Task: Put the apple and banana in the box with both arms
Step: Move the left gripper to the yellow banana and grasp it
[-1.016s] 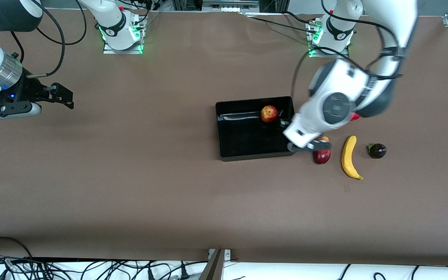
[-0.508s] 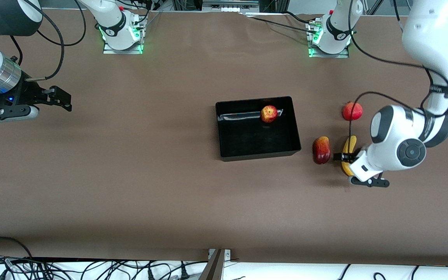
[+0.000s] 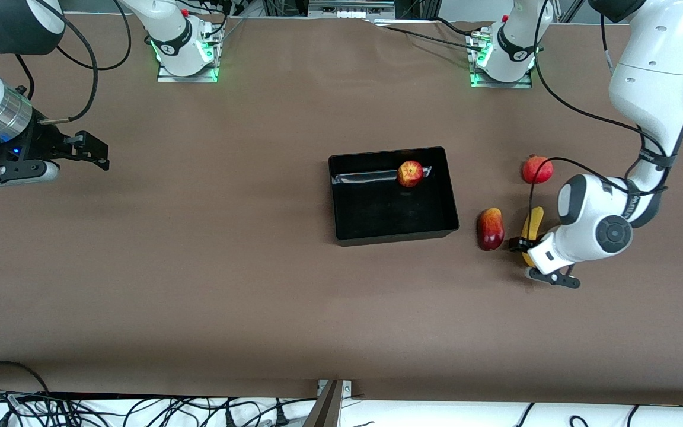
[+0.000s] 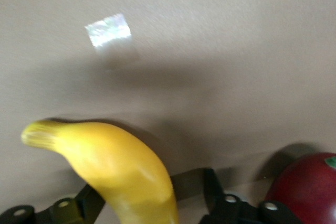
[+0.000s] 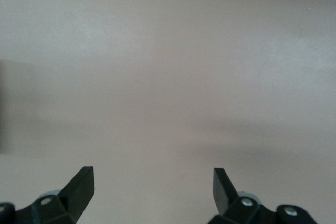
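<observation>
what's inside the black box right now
Only the apple lies in the box, against its wall nearest the robots' bases. Only a small part of the box floor is covered.

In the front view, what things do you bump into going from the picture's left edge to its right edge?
right gripper → box → apple → red-yellow mango-like fruit → round red fruit
</observation>
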You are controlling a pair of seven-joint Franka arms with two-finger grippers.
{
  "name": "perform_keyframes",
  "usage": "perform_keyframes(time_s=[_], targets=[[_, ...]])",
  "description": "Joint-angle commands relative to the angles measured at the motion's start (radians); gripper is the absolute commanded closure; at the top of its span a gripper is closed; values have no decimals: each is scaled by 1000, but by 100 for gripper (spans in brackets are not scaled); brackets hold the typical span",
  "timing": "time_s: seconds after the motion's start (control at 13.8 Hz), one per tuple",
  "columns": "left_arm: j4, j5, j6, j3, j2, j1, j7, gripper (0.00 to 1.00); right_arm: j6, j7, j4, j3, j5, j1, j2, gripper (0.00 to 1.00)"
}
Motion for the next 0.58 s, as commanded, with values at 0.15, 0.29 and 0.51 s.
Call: perform_keyframes(time_s=[0.15,0.29,0.51], targets=[[-10,22,-85,-11,-84,10,16,100,-5,-2,23,7,0,-7,10,0],[52,21,-181,-23,-115,4,12,100,-5,-2,23,7,-2,-7,11,0],[245,4,-426,-68,-118,-37,-14,100,-5,-2,23,7,0,-7,11,0]])
